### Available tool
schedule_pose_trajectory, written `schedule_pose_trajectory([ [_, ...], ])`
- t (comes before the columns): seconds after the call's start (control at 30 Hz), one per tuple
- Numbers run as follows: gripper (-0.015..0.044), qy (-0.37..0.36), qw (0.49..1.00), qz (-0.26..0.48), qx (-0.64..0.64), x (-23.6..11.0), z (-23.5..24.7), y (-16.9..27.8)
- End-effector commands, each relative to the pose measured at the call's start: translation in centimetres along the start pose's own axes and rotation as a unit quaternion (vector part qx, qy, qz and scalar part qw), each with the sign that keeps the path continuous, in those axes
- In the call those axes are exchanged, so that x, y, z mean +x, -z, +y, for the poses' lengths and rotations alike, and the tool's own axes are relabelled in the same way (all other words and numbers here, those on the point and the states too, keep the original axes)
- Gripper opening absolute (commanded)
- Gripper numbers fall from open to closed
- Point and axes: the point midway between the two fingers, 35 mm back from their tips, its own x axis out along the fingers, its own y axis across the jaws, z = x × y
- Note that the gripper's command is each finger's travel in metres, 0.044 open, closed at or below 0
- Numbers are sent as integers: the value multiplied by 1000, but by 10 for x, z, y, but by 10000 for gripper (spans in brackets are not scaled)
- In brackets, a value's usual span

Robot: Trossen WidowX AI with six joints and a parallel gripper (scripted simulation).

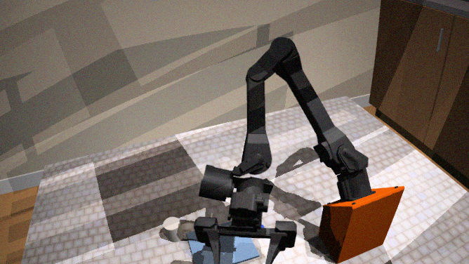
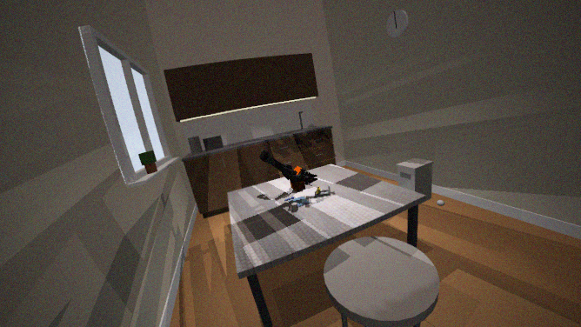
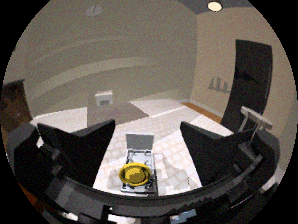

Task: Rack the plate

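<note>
1. Your claw (image 3: 139, 137) stands open and empty, so the yellow plate (image 3: 135, 175) is free of it.
2. The plate sits in the dish rack (image 3: 154, 175) on the table (image 1: 147, 165); whether upright, you cannot tell.
3. Judge only the retreat left.

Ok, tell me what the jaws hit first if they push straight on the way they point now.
Most likely the yellow plate in the dish rack, which lies centred between the open gripper jaws in the wrist view; how far off is unclear.
</note>
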Motion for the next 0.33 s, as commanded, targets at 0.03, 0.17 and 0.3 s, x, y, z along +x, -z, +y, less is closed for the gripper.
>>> schedule_pose_trajectory([
  [0.03, 400, -6, 1000, 8, 17, 0, 3, -6],
  [0.17, 400, -24, 996, 41, 69, 3, 6, -5],
  [0.3, 400, -40, 989, 79, 121, 5, 10, -4],
])
